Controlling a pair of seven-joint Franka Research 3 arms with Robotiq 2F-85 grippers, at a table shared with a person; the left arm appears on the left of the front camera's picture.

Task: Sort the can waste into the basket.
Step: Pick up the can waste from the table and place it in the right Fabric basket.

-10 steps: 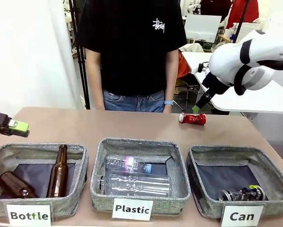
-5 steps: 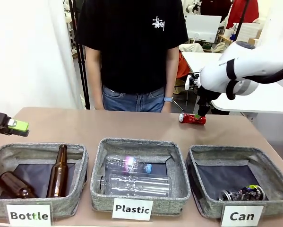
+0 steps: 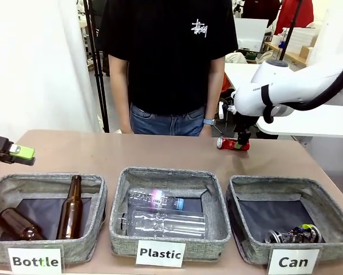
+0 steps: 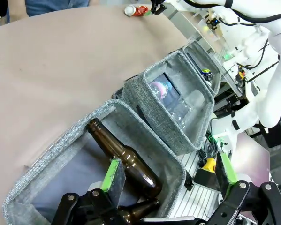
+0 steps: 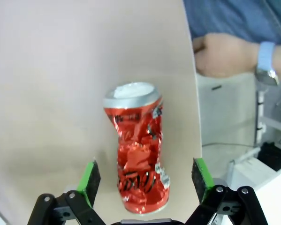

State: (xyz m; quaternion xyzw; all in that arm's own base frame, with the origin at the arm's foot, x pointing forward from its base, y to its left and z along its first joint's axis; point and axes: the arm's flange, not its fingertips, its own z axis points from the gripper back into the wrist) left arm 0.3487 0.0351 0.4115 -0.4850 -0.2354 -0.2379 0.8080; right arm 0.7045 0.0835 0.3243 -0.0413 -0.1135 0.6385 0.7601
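The right gripper (image 5: 142, 185) stands wide open and holds nothing; its two green pads (image 5: 89, 177) flank the lower half of the crushed red can (image 5: 138, 168), one at nine o'clock and one at three o'clock of it, with bare table showing on both sides. The can lies on its side on the table (image 3: 131, 152), silver top pointing to twelve o'clock in the wrist view, near the far edge by the person's hand (image 5: 220, 54). To grip well, I judge the arm should lower until the pads sit level with the can's middle, then close across its dented waist so it cannot roll. The "Can" basket (image 3: 243, 192) waits at about five o'clock from the can in the front view, with the dark can (image 3: 291, 235) already inside. The left gripper (image 4: 170, 176), also open and empty, hangs over the bottle bin (image 4: 65, 140).
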